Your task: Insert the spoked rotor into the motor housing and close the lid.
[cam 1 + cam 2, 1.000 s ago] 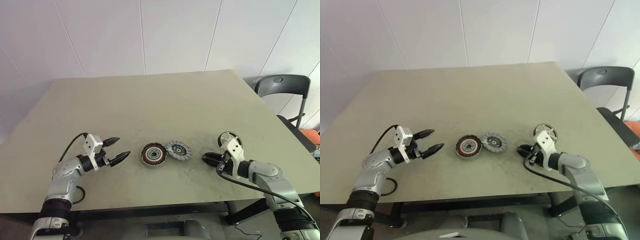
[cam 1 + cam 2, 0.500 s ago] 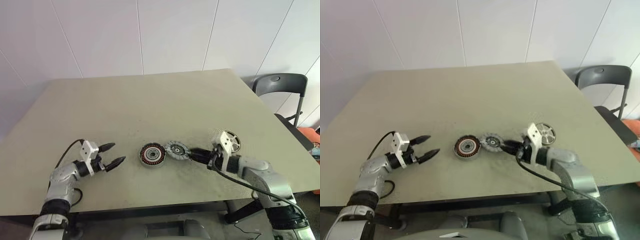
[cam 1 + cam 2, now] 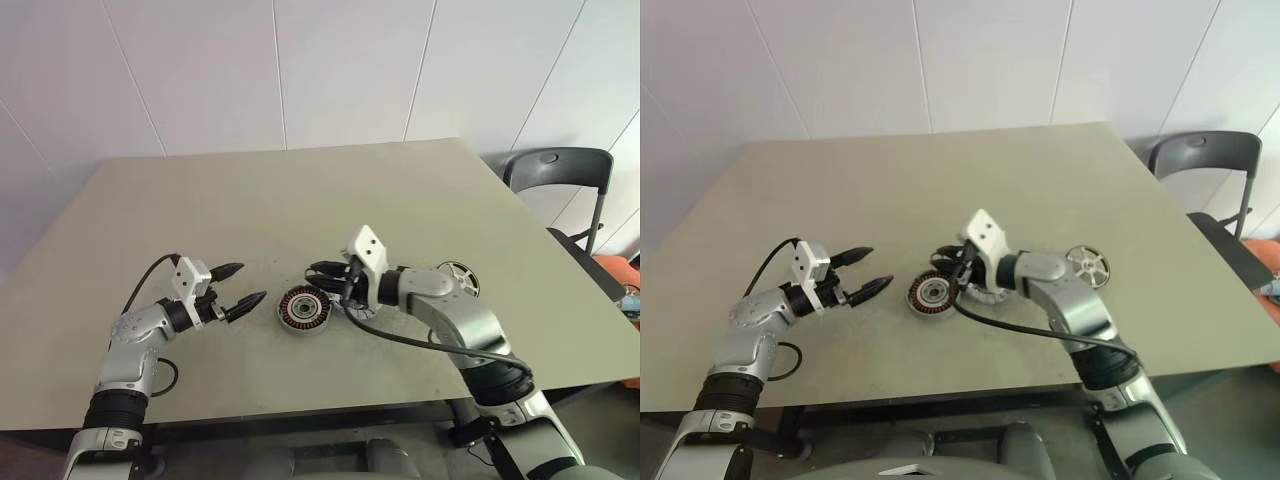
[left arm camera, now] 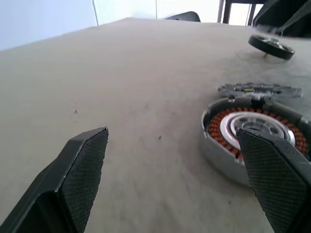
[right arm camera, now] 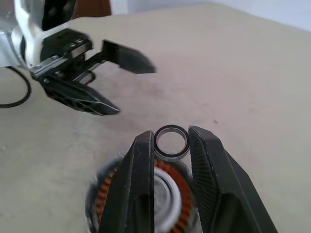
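Spoked rotor [image 3: 458, 277], a small flat silver wheel with a dark rim, lies on the beige counter [image 3: 300, 200] near its right side, untouched.

The motor housing [image 3: 303, 308], a round dark-rimmed disc with reddish copper windings around a silver centre, sits mid-counter, and the grey notched-edge lid [image 4: 252, 90] lies just beside it on the rotor's side. The right tool [image 5: 171, 145] hovers over the housing, its black fingers clamped on a small dark ring [image 5: 171, 142]. The left tool [image 3: 238, 286] hangs near the housing's other side, fingers spread wide apart, holding nothing.
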`<state>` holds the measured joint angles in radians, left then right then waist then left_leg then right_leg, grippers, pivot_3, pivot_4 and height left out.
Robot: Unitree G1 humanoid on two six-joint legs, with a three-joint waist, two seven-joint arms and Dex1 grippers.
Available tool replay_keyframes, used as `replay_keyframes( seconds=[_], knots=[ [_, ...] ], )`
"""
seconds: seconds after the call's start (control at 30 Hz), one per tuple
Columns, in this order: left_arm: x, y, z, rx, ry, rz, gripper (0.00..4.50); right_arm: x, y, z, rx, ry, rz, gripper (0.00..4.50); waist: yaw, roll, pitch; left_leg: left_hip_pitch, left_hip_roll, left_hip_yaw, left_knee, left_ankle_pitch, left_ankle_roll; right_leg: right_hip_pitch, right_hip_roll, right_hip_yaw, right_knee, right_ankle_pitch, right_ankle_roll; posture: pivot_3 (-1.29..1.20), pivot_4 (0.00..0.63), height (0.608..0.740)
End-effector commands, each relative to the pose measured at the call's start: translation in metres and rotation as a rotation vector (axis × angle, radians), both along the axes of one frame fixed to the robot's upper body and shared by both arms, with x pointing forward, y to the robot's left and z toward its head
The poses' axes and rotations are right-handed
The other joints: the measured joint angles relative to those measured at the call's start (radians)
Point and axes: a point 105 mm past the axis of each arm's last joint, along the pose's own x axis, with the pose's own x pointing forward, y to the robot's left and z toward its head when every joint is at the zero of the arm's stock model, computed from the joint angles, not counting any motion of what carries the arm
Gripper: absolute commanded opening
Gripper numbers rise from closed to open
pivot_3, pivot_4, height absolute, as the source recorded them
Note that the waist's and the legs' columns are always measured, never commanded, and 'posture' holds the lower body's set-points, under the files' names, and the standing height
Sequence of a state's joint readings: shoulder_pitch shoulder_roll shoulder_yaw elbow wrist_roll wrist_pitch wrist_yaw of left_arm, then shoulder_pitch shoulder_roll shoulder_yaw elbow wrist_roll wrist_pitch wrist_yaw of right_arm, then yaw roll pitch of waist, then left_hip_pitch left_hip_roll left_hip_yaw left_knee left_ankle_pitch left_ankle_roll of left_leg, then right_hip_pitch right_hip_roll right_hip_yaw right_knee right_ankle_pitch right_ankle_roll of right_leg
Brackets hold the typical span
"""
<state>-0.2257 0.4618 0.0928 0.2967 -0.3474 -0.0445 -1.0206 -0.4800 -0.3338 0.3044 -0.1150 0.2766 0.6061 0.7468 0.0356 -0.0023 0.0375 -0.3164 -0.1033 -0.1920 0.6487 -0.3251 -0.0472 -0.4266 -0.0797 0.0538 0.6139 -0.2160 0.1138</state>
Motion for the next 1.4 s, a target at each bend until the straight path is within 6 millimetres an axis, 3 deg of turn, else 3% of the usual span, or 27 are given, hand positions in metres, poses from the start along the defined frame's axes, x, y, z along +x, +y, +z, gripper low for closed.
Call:
replay_keyframes(
  seconds=[0.03,0.3,0.8,1.23,1.4],
  knots=[
    [-0.004,0.000,0.021,-0.012,-0.043,0.009,4.50,-0.001,0.011,-0.009,-0.051,0.031,0.040,0.68,0.000,0.000,0.000,0.000,0.000,0.000,0.000,0.000,0.000,0.000,0.000,0.000,0.000,0.000,0.000,0.00,0.000,0.740],
    [-0.015,-0.008,0.040,-0.017,-0.048,0.021,4.50,-0.001,0.013,-0.032,-0.131,0.096,0.079,0.68,0.001,0.000,0.000,-0.001,0.000,0.001,0.000,0.000,0.000,-0.002,0.000,0.000,0.000,0.000,0.000,0.00,0.000,0.740],
    [-0.010,-0.008,0.037,-0.018,-0.035,0.033,4.50,-0.001,0.010,-0.042,-0.134,0.119,0.063,0.68,0.000,0.000,0.000,0.000,0.000,0.001,0.000,0.000,0.000,-0.001,0.000,0.000,0.000,0.000,0.000,0.00,0.000,0.740],
    [-0.023,0.009,-0.003,-0.020,-0.007,0.044,4.50,0.004,0.006,-0.042,-0.142,0.109,0.039,0.68,0.001,0.000,0.000,-0.001,0.000,0.001,0.000,0.000,0.000,-0.001,0.000,0.000,0.000,0.000,0.000,0.00,0.000,0.740],
    [-0.020,0.017,-0.012,-0.018,-0.006,0.046,4.50,0.007,0.002,-0.043,-0.151,0.099,0.028,0.68,0.001,0.000,0.000,0.000,0.000,0.001,0.000,0.000,0.000,-0.001,0.000,0.000,0.000,0.000,0.000,0.00,0.000,0.740]
  ],
)
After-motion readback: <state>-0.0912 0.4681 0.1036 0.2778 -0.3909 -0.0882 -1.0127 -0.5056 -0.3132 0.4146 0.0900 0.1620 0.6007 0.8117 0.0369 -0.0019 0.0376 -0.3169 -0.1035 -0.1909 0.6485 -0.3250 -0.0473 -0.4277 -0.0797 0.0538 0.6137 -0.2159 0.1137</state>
